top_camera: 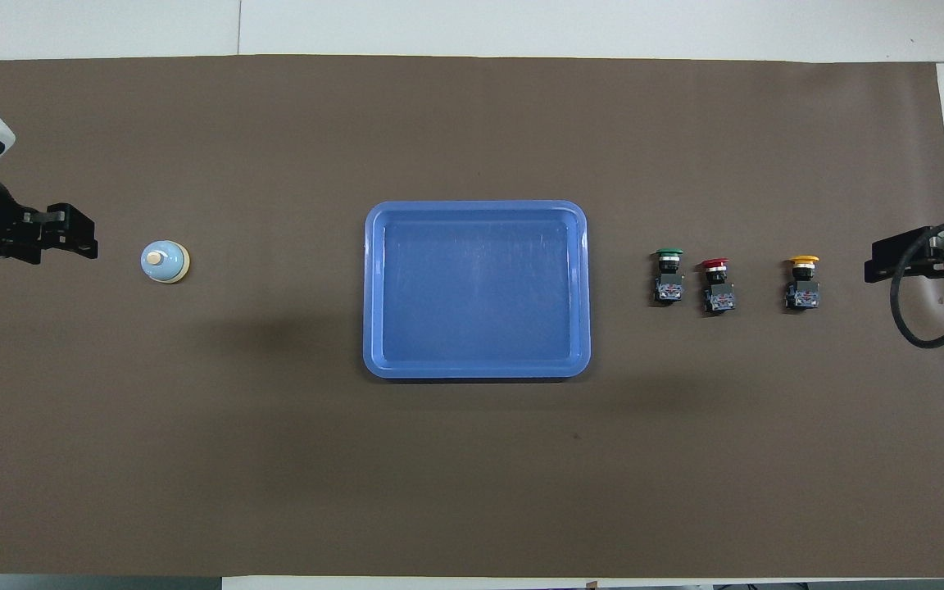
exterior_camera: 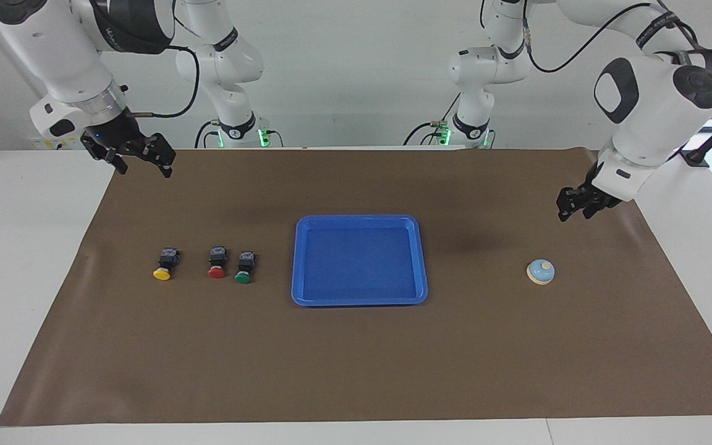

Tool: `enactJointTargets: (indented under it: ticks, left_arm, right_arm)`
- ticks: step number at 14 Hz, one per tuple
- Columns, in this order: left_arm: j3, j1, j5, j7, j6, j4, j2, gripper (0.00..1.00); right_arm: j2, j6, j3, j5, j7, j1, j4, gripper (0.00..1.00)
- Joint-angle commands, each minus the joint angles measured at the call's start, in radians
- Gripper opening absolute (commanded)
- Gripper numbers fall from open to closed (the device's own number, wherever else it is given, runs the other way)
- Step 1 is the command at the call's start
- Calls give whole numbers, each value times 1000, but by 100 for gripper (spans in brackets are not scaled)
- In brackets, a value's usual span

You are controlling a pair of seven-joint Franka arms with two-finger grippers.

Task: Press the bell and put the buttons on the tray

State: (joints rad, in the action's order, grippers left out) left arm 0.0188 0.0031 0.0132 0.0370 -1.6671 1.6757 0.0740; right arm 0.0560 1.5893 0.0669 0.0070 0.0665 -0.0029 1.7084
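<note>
The light-blue bell (exterior_camera: pixel 541 271) (top_camera: pixel 165 261) stands alone on the brown mat toward the left arm's end. My left gripper (exterior_camera: pixel 572 209) (top_camera: pixel 79 241) hangs in the air clear of the bell, open and empty. The blue tray (exterior_camera: pixel 359 218) (top_camera: pixel 476 206) lies mid-table with nothing in it. A yellow button (exterior_camera: pixel 162 272) (top_camera: pixel 803 270), a red button (exterior_camera: pixel 217 271) (top_camera: pixel 715 272) and a green button (exterior_camera: pixel 243 277) (top_camera: pixel 669 264) lie in a row beside the tray toward the right arm's end. My right gripper (exterior_camera: pixel 141 164) (top_camera: pixel 878 260) waits open above the mat's edge.
A brown mat (exterior_camera: pixel 356 358) covers most of the white table (exterior_camera: pixel 22 259). Both arm bases stand at the table's edge nearest the robots.
</note>
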Motion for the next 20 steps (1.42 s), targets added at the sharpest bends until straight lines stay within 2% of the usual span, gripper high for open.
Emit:
enactJointTargets:
  ticks: [1, 2, 4, 7, 20]
  left_arm:
    - [-2, -9, -10, -3, 125, -49, -34, 100]
    - [-2, -8, -12, -3, 168, -97, -25, 100]
    - [-3, -8, -13, -3, 210, -108, -25, 100]
    - [-2, -9, -12, -2, 198, -85, -37, 100]
    - [0, -11, -9, -12, 198, -93, -49, 100]
  right_arm:
    - [8, -15, -9, -13, -24, -11, 0, 100]
    - [8, -15, -7, -13, -24, -11, 0, 100]
    - [8, -15, -9, -13, -24, -11, 0, 100]
    - [8, -15, -9, -13, -24, -11, 0, 100]
    - [8, -15, -9, -13, -24, -11, 0, 100]
